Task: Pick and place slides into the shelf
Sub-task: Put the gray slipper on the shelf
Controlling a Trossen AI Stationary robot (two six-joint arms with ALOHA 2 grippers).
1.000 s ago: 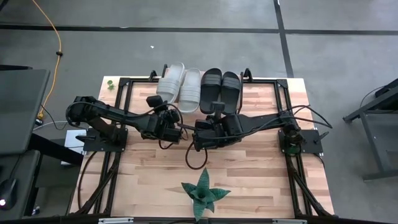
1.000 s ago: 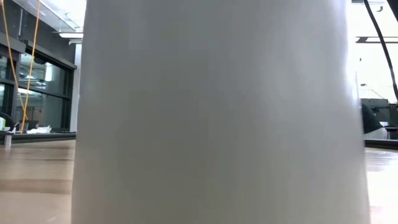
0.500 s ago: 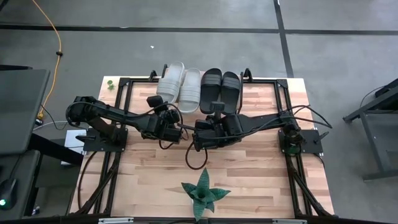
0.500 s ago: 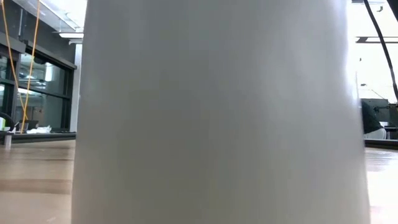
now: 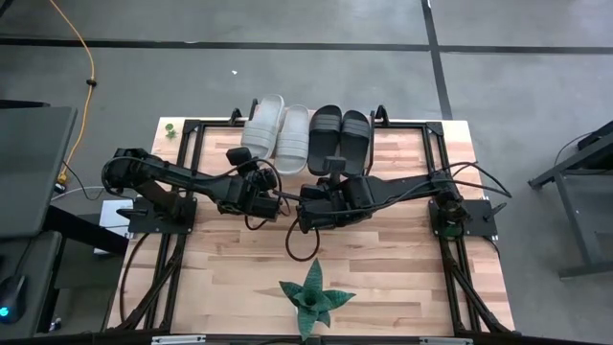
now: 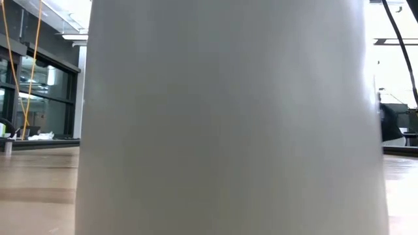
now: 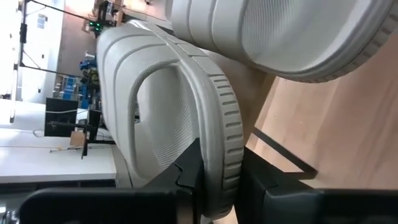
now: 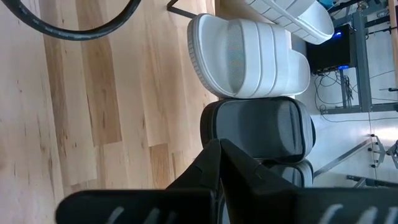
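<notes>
Left gripper (image 7: pixel 217 180) sits at the toe of one pale slide (image 5: pixel 261 127), its dark fingers (image 7: pixel 186 171) straddling the ribbed sole edge in the left wrist view; the grip looks loose and I cannot tell whether it has let go. From above, nothing has visibly shifted since a second ago: both arms, all four slides and the plant lie as they did.

Right gripper (image 8: pixel 219 155) is clenched with nothing between its fingers. It points at the heel of a black slide (image 8: pixel 258 134) and hangs just short of it, near the middle of the table (image 5: pixel 402 278).

The four slides stand side by side in a row at the far edge of the table. The two pale ones are on the left, the second pale slide (image 5: pixel 293 139) touching the first, and the two black slides (image 5: pixel 340 136) are on the right. The shelf itself cannot be made out under them from above; a thin dark bar (image 7: pixel 280 152) crosses the wood beside the pale pair in the left wrist view.

A green spiky plant (image 5: pixel 311 299) stands at the near edge of the table, well apart from the slides. The low view is filled by a pale grey surface (image 6: pixel 228 117) close to the lens.
</notes>
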